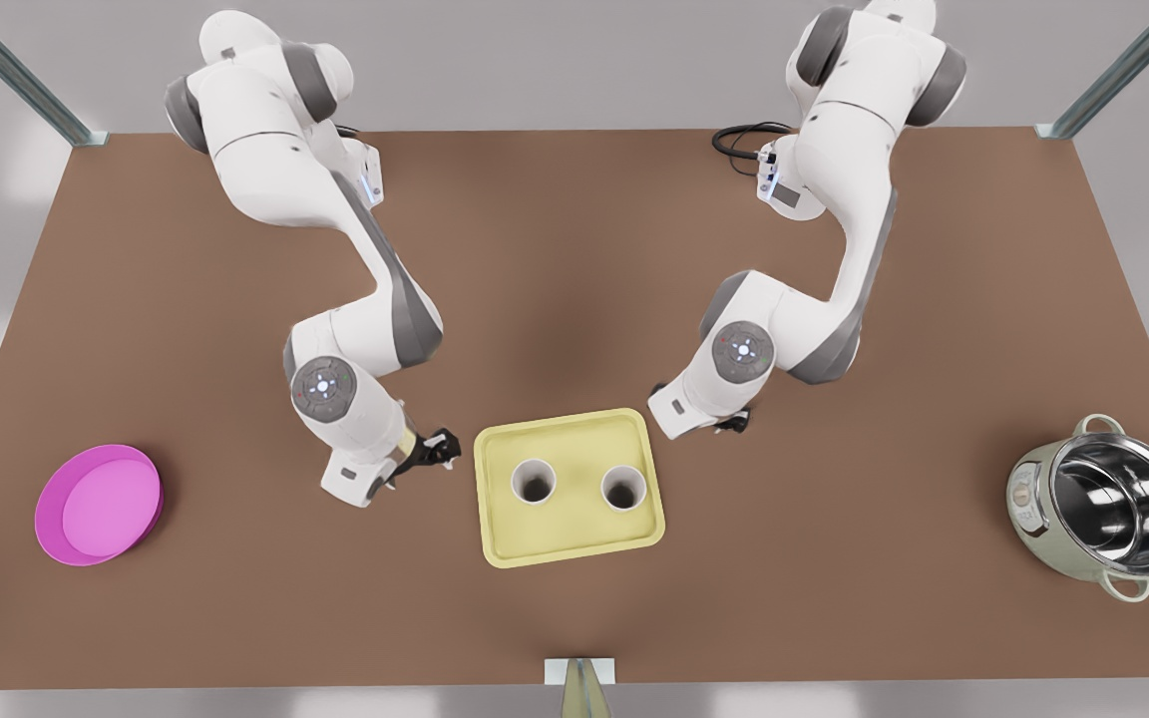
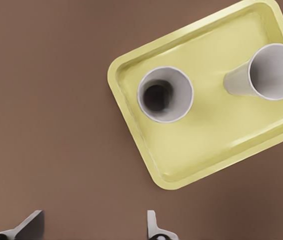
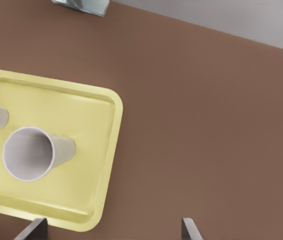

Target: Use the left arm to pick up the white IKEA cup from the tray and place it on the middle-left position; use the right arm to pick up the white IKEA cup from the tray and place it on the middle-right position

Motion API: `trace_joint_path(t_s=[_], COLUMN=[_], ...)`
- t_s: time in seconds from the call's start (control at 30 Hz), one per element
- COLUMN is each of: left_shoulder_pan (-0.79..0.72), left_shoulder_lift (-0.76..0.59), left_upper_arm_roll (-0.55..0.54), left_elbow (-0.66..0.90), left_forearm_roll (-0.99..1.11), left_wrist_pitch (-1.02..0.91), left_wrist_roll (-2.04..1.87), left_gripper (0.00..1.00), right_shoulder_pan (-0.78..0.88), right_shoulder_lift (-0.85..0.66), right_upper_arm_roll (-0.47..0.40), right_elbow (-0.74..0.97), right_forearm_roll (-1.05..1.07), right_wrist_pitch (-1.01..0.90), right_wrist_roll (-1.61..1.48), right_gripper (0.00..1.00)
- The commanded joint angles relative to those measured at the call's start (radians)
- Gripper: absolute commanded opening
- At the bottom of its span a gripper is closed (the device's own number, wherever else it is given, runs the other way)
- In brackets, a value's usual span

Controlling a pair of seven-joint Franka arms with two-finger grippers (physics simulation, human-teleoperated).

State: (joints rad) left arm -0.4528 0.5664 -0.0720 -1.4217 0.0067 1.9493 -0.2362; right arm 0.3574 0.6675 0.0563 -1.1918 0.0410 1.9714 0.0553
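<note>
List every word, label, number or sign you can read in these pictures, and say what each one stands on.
None can be read.
The pot has a small panel on its side, too blurred to read.
The arms' joint caps carry small coloured dots, no text.
The cups, tray and plate are plain.

A round pink plate (image 1: 99,505) lay on the brown surface (image 1: 574,249) at the front view's left. A shiny metal pot (image 1: 1103,509) with pale green sides and two handles sat far off at the front view's right, tipped a little. Grey metal posts (image 1: 21,72) stood at the back corners.
</note>
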Motion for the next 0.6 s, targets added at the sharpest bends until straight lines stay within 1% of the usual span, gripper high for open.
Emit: trace_joint_path(t_s=[0.0,0.03,0.1,0.13,0.2,0.3,0.4,0.57], left_shoulder_pan=[-0.023,-0.024,-0.064,-0.084,-0.078,-0.069,-0.067,-0.047], left_shoulder_lift=[0.081,0.124,0.174,0.194,0.208,0.21,0.236,0.299], left_upper_arm_roll=[0.0,0.001,0.003,0.003,0.012,0.038,0.055,0.06], left_elbow=[0.072,0.126,0.141,0.139,0.141,0.141,0.179,0.188], left_forearm_roll=[0.022,0.027,0.03,0.07,0.076,0.076,0.073,0.072], left_wrist_pitch=[0.185,0.184,0.223,0.244,0.284,0.284,0.307,0.361], left_wrist_roll=[-0.36,-0.36,-0.422,-0.474,-0.466,-0.428,-0.426,-0.36], left_gripper=[1.0,1.0,1.0,1.0,1.0,1.0,1.0,1.0], right_shoulder_pan=[0.002,0.025,0.046,0.058,0.078,0.1,0.1,0.109], right_shoulder_lift=[0.058,0.084,0.142,0.172,0.201,0.241,0.271,0.31], right_upper_arm_roll=[0.03,0.031,0.031,0.03,0.026,0.019,0.019,0.027], right_elbow=[0.07,0.092,0.127,0.161,0.164,0.178,0.179,0.178], right_forearm_roll=[0.0,-0.003,-0.003,-0.003,-0.003,-0.003,-0.004,-0.003], right_wrist_pitch=[0.037,0.04,0.067,0.07,0.116,0.184,0.205,0.241], right_wrist_roll=[0.152,0.153,0.156,0.178,0.202,0.236,0.238,0.242], right_gripper=[0.99,1.0,0.99,0.99,0.99,0.99,0.99,0.99])
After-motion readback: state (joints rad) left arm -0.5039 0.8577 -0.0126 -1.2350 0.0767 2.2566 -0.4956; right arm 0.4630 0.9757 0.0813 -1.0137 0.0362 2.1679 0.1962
